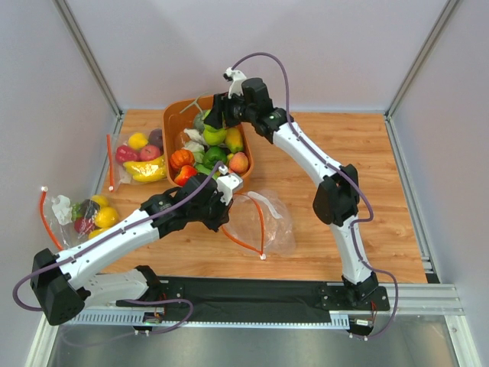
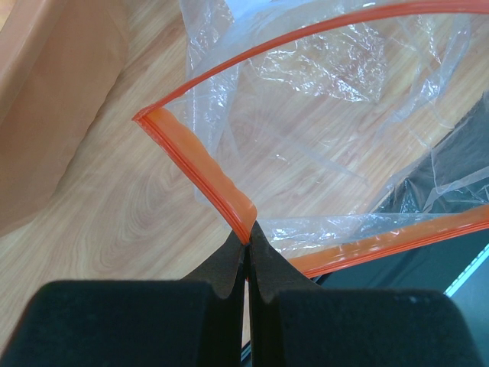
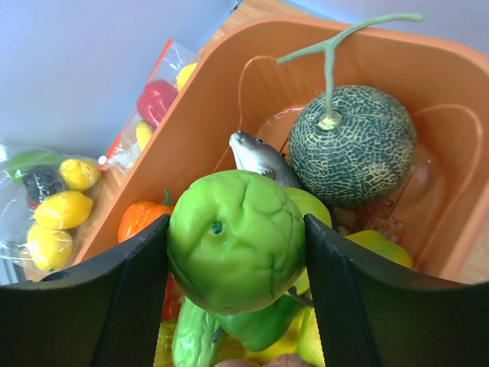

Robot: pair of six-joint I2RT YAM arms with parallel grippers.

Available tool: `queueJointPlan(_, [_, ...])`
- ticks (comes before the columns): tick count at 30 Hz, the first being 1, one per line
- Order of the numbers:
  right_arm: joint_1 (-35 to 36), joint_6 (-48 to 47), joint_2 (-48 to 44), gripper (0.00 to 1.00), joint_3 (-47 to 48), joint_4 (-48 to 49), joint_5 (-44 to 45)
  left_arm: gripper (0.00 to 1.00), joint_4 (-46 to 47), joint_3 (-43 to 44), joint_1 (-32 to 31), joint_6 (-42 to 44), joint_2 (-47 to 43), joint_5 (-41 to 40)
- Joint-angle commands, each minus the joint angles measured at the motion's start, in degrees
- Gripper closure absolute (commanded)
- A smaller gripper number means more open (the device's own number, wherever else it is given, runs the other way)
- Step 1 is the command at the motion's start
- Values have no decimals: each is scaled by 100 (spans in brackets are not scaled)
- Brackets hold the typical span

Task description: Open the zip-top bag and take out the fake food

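Release, I think, turns on one relation: the right gripper (image 3: 235, 229), clamped on a green fake fruit (image 3: 225, 264), has the orange tub (image 3: 458, 153) directly beneath it. The left gripper (image 2: 246, 245) pinches the zip strip (image 2: 202, 172) of the zip-top bag (image 2: 321, 115), which is spread open ahead of it.

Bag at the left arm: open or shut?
Open: the bag has its strip parted into two lips; the left gripper has its jaws pinching one.

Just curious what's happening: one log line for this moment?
left gripper: shut on zip strip of zip-top bag | right gripper: gripping green fake fruit over orange bin
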Motion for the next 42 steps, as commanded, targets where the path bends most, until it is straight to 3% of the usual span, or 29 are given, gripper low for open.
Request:
queueJointPlan(1, [229, -232, 161, 66, 441, 58, 256, 100, 33, 143, -16, 106, -150, 61])
queueJointPlan(2, [273, -285, 196, 65, 406, 76, 291, 100, 33, 143, -24, 97, -159, 52])
queueJointPlan(4, [344, -364, 240, 52, 388, 58, 370, 100, 33, 143, -16, 106, -159, 70])
queueJointPlan(7, [432, -443, 293, 28, 318, -38, 423, 100, 33, 143, -24, 97, -159, 96])
queueJointPlan(13, [459, -443, 232, 10, 212, 58, 388, 100, 33, 143, -25, 97, -168, 79])
queueJointPlan(22, [450, -478, -233, 6, -192, 269, 423, 100, 24, 143, -24, 115, -168, 35])
queueJointPlan(31, [432, -725, -1762, 5, -1559, 164, 1196, 100, 7, 161, -25, 106, -168, -27])
queueJointPlan(34, [432, -733, -2666, 5, -2290, 181, 1635, 92, -11, 187, -24, 132, -203, -97])
queueJointPlan(37, [432, -733, -3639, 5, -3328, 252, 2066, 66, -46, 196, -25, 167, -291, -229])
queueJointPlan(38, [450, -742, -3862, 5, -3739, 147, 2276, 51, -46, 196, -16, 193, -326, -273])
queueJointPlan(42, [441, -672, -4864, 5, -4445, -424, 3084, 27, -107, 231, -24, 282, -527, -457])
